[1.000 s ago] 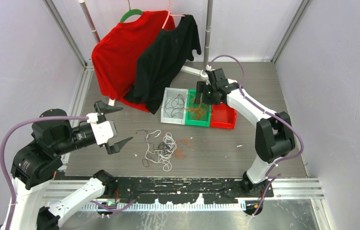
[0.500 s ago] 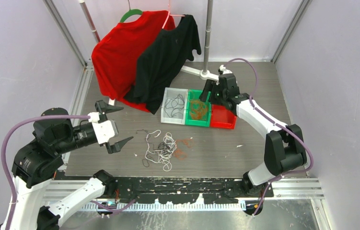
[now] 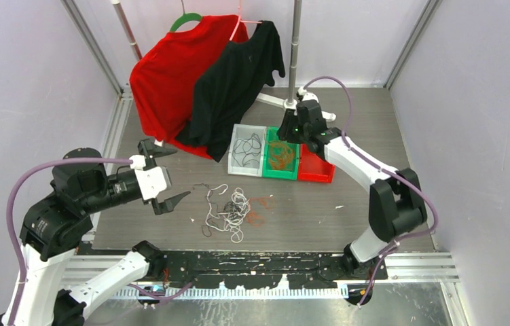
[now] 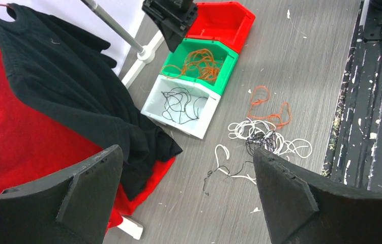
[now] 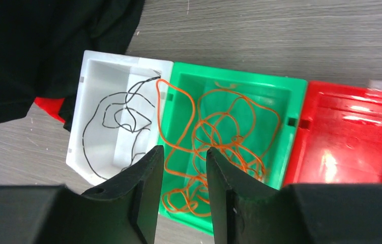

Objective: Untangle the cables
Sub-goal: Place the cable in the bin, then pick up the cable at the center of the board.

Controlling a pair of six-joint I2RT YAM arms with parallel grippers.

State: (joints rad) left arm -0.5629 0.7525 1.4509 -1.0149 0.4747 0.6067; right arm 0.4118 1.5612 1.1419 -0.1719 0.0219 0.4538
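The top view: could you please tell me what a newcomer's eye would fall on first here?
The red shirt and black shirt hanging at the back stand out first. Before them sit a white bin with black cords, a green bin with orange cords below the right gripper, and a red bin. Nearer the arms lies a tangle of white, black and orange cables, the open left gripper to its left.
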